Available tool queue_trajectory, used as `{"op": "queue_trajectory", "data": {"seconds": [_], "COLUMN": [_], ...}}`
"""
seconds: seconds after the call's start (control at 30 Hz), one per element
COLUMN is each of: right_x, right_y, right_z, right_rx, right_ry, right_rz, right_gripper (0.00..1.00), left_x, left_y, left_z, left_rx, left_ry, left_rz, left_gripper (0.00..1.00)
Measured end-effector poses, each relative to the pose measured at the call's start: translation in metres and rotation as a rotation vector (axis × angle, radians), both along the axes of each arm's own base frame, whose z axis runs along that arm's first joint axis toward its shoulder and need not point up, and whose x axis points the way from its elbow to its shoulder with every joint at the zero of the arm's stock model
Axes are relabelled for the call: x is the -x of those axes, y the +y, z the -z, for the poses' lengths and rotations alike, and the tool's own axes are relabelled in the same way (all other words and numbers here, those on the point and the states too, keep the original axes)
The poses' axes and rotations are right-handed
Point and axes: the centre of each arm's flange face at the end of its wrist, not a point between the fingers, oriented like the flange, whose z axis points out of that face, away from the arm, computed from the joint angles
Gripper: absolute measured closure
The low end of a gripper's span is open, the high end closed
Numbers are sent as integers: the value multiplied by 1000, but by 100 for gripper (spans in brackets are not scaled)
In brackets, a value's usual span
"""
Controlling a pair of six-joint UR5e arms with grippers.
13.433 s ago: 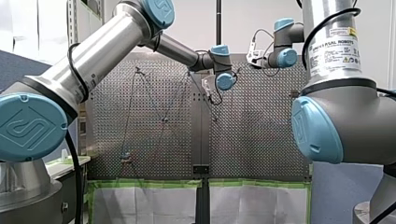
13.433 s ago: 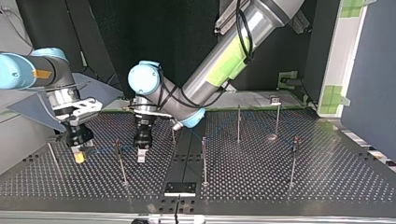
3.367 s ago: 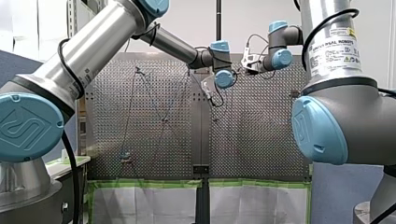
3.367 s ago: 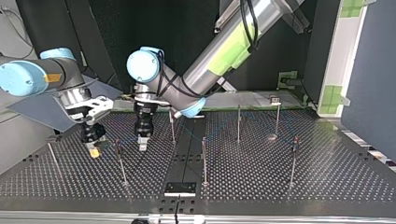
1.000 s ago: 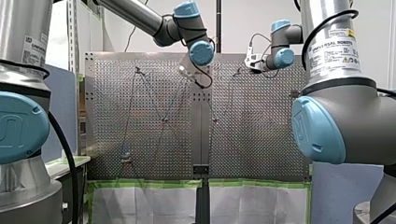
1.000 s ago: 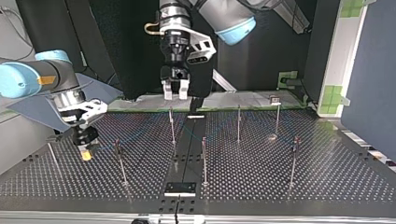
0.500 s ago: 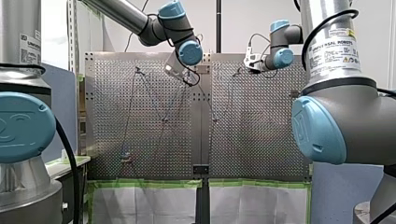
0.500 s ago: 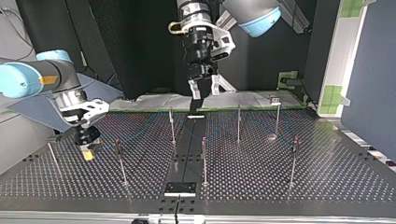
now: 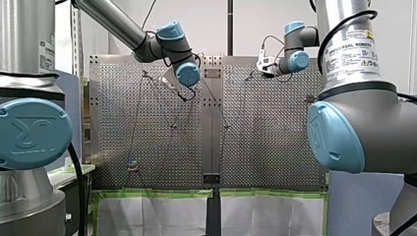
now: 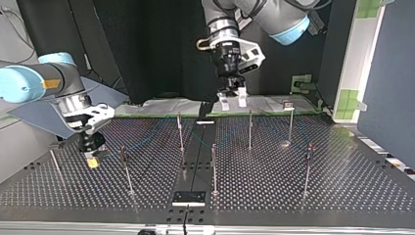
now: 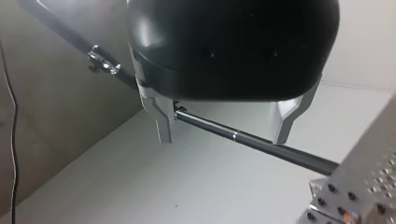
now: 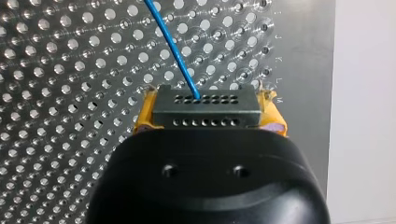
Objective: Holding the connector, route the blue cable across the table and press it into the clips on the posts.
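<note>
Right wrist view: right gripper (image 12: 208,116) was clamped on the grey connector (image 12: 205,105), one yellow pad (image 12: 142,122) on each side of it. The blue cable (image 12: 173,49) left the connector's face and ran away ahead of the gripper over the perforated table (image 12: 60,93). Left wrist view: left gripper (image 11: 222,137) stood wide, metal fingers (image 11: 161,116) far apart with nothing held. A dark rod (image 11: 280,151) crossed behind the fingertips, apart from them, and a corner of the table showed beside the gripper. Top view: right arm (image 10: 34,81) came in at the view's left, and its gripper sat low over the table with the connector, just beside the post nearest that side's front. The cable showed only as a faint blue line from there toward the posts (image 10: 214,166) near the middle; whether it sat in any clip could not be told. Left arm (image 10: 274,14) came in at the top, right of centre, and its gripper hung well above the table's far edge, jaws spread, well apart from the cable and the posts. Front view: the left arm reached in from the left to a point left of the table's middle, high up. The right arm's wrist sat at the far right-of-middle part. Thin lines zigzagged across the table between the posts.
</note>
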Motion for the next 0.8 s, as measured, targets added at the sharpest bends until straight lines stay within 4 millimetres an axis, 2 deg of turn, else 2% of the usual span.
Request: {"op": "queue_trajectory", "data": {"seconds": [0.43, 0.8], "right_x": [-2, -6], "right_y": [1, 4], "right_z": [0, 0], "right_rx": [-1, -2], "right_ry": [0, 1], "right_rz": [-4, -11], "right_gripper": [100, 100], "left_x": [-20, -28], "left_y": [51, 90], "left_z": [43, 79], "left_rx": [-98, -124], "left_ry": [35, 30], "left_rz": [-171, -176], "left_gripper": [1, 1]}}
